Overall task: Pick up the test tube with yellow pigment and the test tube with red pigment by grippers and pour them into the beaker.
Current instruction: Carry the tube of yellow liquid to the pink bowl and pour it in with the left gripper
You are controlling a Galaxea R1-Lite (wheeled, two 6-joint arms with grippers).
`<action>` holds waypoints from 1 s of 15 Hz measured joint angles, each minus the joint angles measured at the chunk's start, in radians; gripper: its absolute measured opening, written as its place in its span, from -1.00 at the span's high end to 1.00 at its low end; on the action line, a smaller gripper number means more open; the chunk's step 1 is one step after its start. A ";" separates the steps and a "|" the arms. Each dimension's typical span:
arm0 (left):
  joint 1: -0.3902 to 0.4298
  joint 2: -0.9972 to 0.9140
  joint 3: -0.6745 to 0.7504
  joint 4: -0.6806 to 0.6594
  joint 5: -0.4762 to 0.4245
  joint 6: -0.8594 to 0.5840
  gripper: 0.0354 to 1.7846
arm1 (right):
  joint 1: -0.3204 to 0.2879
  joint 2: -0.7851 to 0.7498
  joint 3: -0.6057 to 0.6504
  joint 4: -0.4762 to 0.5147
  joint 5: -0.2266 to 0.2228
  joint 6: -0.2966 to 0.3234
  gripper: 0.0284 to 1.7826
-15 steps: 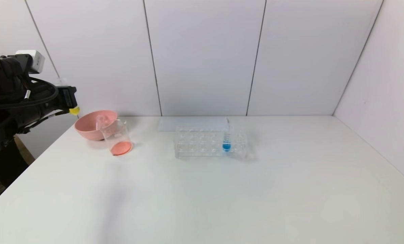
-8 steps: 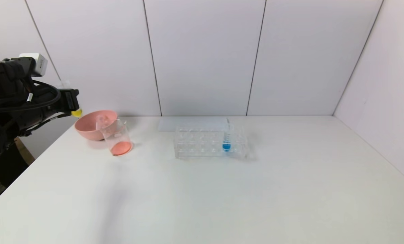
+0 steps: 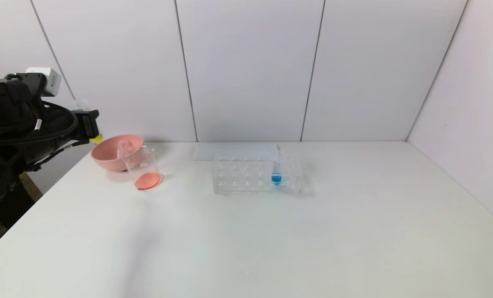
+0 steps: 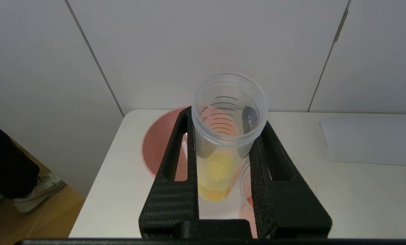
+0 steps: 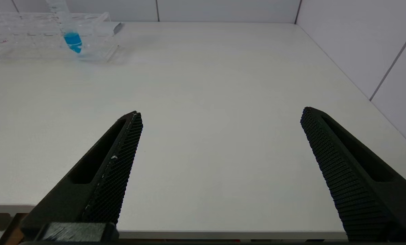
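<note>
My left gripper (image 3: 90, 124) hangs in the air at the table's far left, just left of the pink bowl, and is shut on the test tube with yellow pigment (image 3: 96, 138). In the left wrist view the tube (image 4: 220, 163) stands between the gripper's (image 4: 225, 119) two fingers, mouth towards the camera and yellow liquid at its base. The beaker (image 3: 143, 167) stands in front of the bowl with orange-red liquid at its bottom; part of it (image 4: 245, 185) shows beside the tube. The test tube with red pigment lies emptied in the pink bowl. My right gripper (image 5: 220, 113) is open over the table's near edge.
The pink bowl (image 3: 110, 154) sits at the back left, touching the beaker, and also shows behind the left fingers (image 4: 157, 149). A clear tube rack (image 3: 246, 176) at the middle back holds a blue-liquid tube (image 3: 276, 173). A white sheet (image 3: 234, 151) lies behind the rack.
My left gripper has moved a little to the right and down towards the pink bowl, still gripping the yellow tube. Nothing on the table has moved.
</note>
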 joint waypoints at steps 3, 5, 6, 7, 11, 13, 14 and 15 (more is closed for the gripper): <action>0.000 0.001 0.000 -0.020 0.000 0.016 0.53 | 0.000 0.000 0.000 0.000 0.000 0.000 -0.91; 0.000 0.004 -0.004 -0.020 -0.001 0.028 0.53 | 0.000 0.000 0.000 0.000 0.000 0.000 -0.91; 0.000 0.005 -0.004 -0.020 -0.002 0.039 0.53 | 0.000 0.000 0.000 0.000 0.000 0.000 -0.91; 0.002 0.006 -0.005 -0.021 -0.001 0.047 0.53 | 0.000 0.000 0.000 0.000 0.000 0.000 -0.91; 0.008 0.013 0.001 -0.022 -0.001 0.051 0.53 | 0.000 0.000 0.000 0.000 0.000 0.000 -0.91; 0.010 0.027 0.000 -0.022 0.000 0.048 0.53 | 0.000 0.000 0.000 0.000 0.000 0.000 -0.91; 0.010 0.039 -0.003 -0.024 0.000 0.046 0.53 | 0.000 0.000 0.000 0.000 0.000 0.000 -0.91; 0.010 0.052 -0.007 -0.034 -0.001 0.047 0.53 | 0.000 0.000 0.000 0.000 0.000 0.000 -0.91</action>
